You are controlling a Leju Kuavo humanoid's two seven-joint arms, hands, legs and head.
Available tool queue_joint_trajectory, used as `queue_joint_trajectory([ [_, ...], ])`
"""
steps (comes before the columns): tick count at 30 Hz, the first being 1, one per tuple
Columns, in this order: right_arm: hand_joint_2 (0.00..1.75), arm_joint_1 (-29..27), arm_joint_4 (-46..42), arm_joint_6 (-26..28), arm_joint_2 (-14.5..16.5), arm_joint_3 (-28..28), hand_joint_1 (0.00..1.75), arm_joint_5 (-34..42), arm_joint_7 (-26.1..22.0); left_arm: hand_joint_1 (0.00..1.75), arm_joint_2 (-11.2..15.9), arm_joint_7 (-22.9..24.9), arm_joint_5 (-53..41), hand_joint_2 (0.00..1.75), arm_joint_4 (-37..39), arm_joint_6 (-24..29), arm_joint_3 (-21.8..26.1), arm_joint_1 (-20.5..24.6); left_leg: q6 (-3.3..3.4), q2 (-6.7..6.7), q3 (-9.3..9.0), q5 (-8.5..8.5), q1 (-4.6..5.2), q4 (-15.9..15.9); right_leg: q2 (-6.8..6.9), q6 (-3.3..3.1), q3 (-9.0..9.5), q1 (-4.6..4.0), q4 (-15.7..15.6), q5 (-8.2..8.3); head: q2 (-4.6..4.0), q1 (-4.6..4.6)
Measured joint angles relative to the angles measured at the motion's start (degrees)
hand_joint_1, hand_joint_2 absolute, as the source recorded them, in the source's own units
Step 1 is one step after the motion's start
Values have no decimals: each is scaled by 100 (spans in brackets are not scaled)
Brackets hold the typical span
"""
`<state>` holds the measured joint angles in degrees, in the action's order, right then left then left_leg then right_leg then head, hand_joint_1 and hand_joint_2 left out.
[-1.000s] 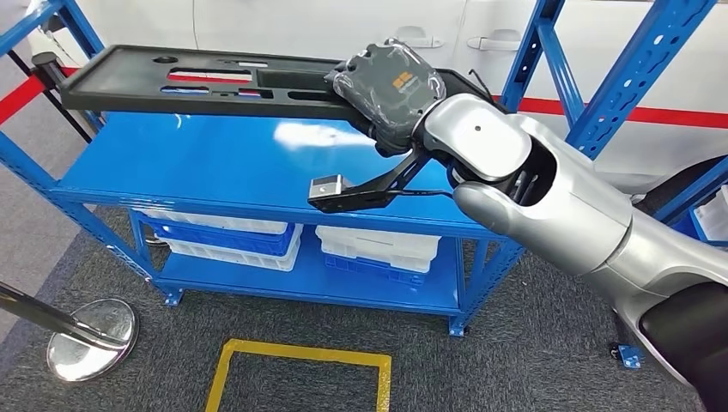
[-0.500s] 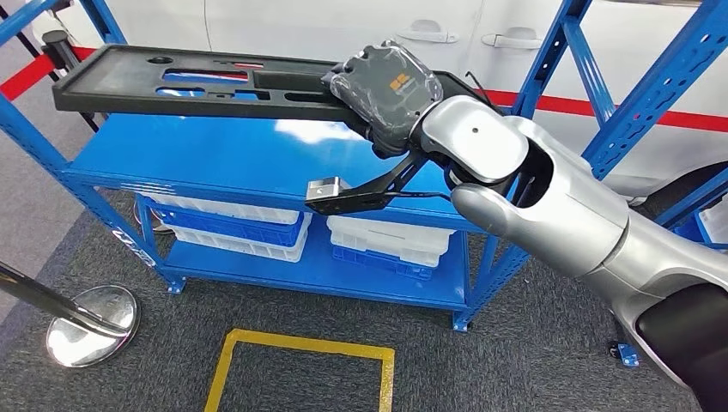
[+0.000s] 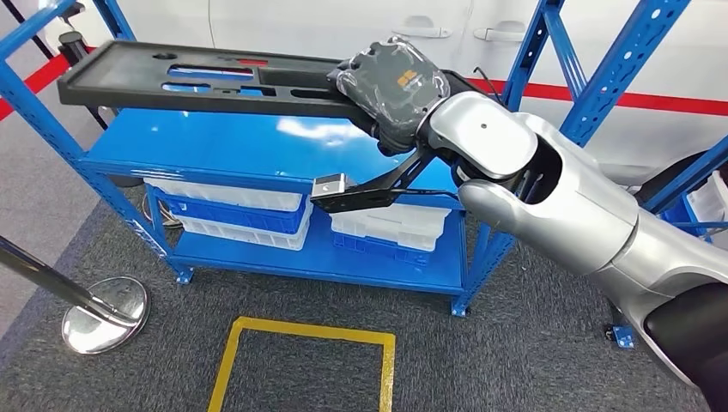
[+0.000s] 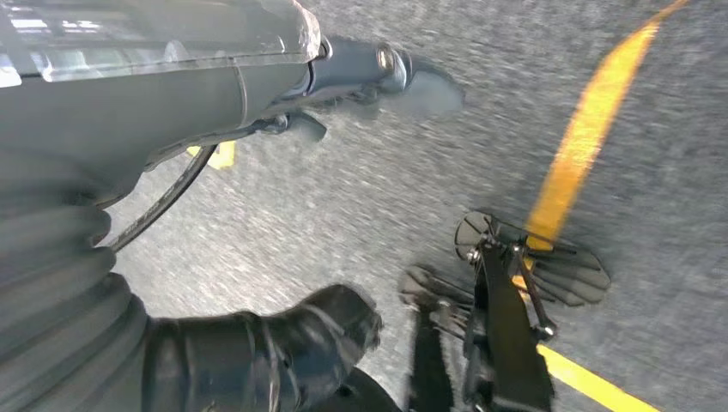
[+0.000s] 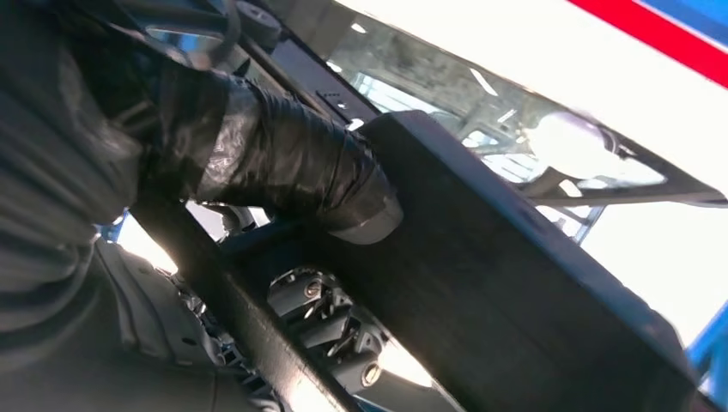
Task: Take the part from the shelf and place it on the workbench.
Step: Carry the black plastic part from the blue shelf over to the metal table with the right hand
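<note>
I've got the right hand (image 3: pixel 393 86) wrapped around the near end of the part (image 3: pixel 206 79) — a long black tray-like panel with slots cut through it. From the head view the part sits level above the top deck of the blue shelf (image 3: pixel 257 150), reaching out to the left from the hand; I can't tell whether its far end touches the deck or the frame. In the right wrist view the thumb (image 5: pixel 292 163) presses on the edge of the part (image 5: pixel 515 283) and the darker fingers (image 5: pixel 330 322) curl underneath, so the grip is closed on the part. The silver right arm (image 3: pixel 549 193) comes in from the lower right, with a black bracket and small camera block (image 3: pixel 330 187) hanging below the wrist. On the lower level of the shelf sit 2 stacks of bins: blue and white bins (image 3: pixel 236 215) on the left, white and blue bins (image 3: pixel 391 230) on the right. A yellow floor marking (image 3: pixel 300 330) lies on the grey carpet in front of the shelf, and a chrome stanchion base (image 3: pixel 103 313) stands at the left. Left hand (image 4: pixel 257 348) hangs over the carpet — the left wrist view is blurred, it grips nothing that I can see, and I cannot tell how its fingers are set.
</note>
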<state>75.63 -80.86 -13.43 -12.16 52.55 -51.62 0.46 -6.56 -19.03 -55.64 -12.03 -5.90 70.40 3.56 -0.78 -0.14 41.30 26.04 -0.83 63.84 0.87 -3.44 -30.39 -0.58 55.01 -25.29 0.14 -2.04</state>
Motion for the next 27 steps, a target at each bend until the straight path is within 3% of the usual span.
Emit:
queue_joint_trajectory([
  [1,175,-1,0,-1,-1,1,175,0,0,0,9,2,0,175,-1,-2,0,-2,-29,0,83,267,-12,383,-1,3,-85,7,8,63,0,-2],
  [2,175,-4,1,-1,-2,1,175,0,0,0,21,2,0,175,-1,-2,0,-4,-64,1,137,412,-25,724,-2,23,-176,16,34,115,1,-1],
  [3,175,-7,1,-2,-4,2,175,0,0,0,35,2,1,175,-1,-2,0,-4,-100,1,123,420,-45,927,-1,46,-270,32,75,157,1,-1],
  [4,175,-8,1,-2,-4,2,175,1,-1,0,47,2,1,175,-1,-3,0,-3,-139,3,12,323,-69,938,3,71,-365,57,131,189,0,-2],
  [6,175,-6,-4,0,-5,2,175,0,-4,0,64,1,0,175,0,-4,0,4,-243,13,-455,99,-140,399,12,130,-536,108,274,219,0,-3],
  [8,175,2,-21,3,-12,-2,175,1,-7,0,67,2,-4,175,1,-9,0,10,-287,2,-866,126,-158,-224,11,199,-689,107,415,243,1,-14],
  [9,175,4,-28,5,-16,-4,175,1,-8,0,65,2,-7,175,2,-11,0,14,-267,-8,-930,184,-150,-366,8,238,-748,94,462,270,1,-17],
  [12,175,-21,-30,4,-58,-7,175,2,-11,0,69,1,-14,175,3,-16,0,16,-82,-13,-836,123,-122,-379,-5,319,-853,110,530,298,1,-15],
  [14,175,-37,-31,3,-95,-7,175,2,-13,0,78,1,-17,175,3,-18,0,18,61,6,-728,25,-112,-389,-22,353,-979,132,846,-69,0,-14],
  [16,175,-39,-31,3,-117,-7,175,2,-13,0,88,1,-22,175,3,-18,1,21,157,13,-593,-81,-78,-390,-33,367,-1172,130,1550,-625,1,-14],
  [17,175,-46,-31,3,-128,-7,175,2,-12,0,92,1,-27,175,3,-18,1,19,177,11,-526,-132,-53,-388,-37,356,-1233,118,1891,-793,1,-14],
  [18,175,-57,-30,3,-138,-6,175,6,-11,0,93,1,-36,175,3,-19,2,16,190,7,-463,-180,-21,-386,-43,325,-1227,101,2110,-860,2,-15],
  [19,175,-69,-30,3,-145,-5,175,11,-11,0,94,-1,-47,175,3,-20,2,14,202,2,-411,-224,15,-383,-51,267,-1119,70,2124,-808,2,-15],
  [20,175,-78,-30,4,-149,-5,175,16,-11,0,95,-8,-56,175,3,-22,2,13,215,-5,-374,-259,57,-386,-61,176,-907,21,1922,-674,2,-15],
  [21,175,-73,-32,5,-150,-5,175,20,-11,0,92,-20,-65,175,3,-26,2,16,231,-11,-352,-289,85,-394,-78,38,-618,-53,1550,-523,2,-15],
  [22,175,-61,-40,7,-148,-5,175,22,-12,0,59,-32,-69,175,15,-38,1,24,235,-12,-335,-320,105,-405,-88,-134,-322,-140,1123,-456,2,-40],
  [23,175,-38,-55,9,-146,-7,175,25,-13,0,39,-44,-70,175,26,-48,1,32,229,-9,-325,-356,95,-424,-79,-267,-86,-217,747,-424,2,-59],
  [24,175,-14,-69,11,-146,-8,175,28,-13,0,22,-50,-71,175,37,-58,1,40,207,0,-320,-400,62,-452,-69,-353,55,-285,488,-417,2,-77],
  [25,175,8,-82,12,-148,-9,175,32,-12,0,10,-51,-72,175,48,-66,1,48,173,11,-318,-452,31,-488,-47,-386,111,-325,343,-420,2,-94],
  [27,175,30,-90,12,-155,-9,175,49,-8,0,39,-49,-78,175,47,-65,0,60,125,20,-334,-538,18,-583,-12,-366,135,-321,131,-248,2,-84],
])
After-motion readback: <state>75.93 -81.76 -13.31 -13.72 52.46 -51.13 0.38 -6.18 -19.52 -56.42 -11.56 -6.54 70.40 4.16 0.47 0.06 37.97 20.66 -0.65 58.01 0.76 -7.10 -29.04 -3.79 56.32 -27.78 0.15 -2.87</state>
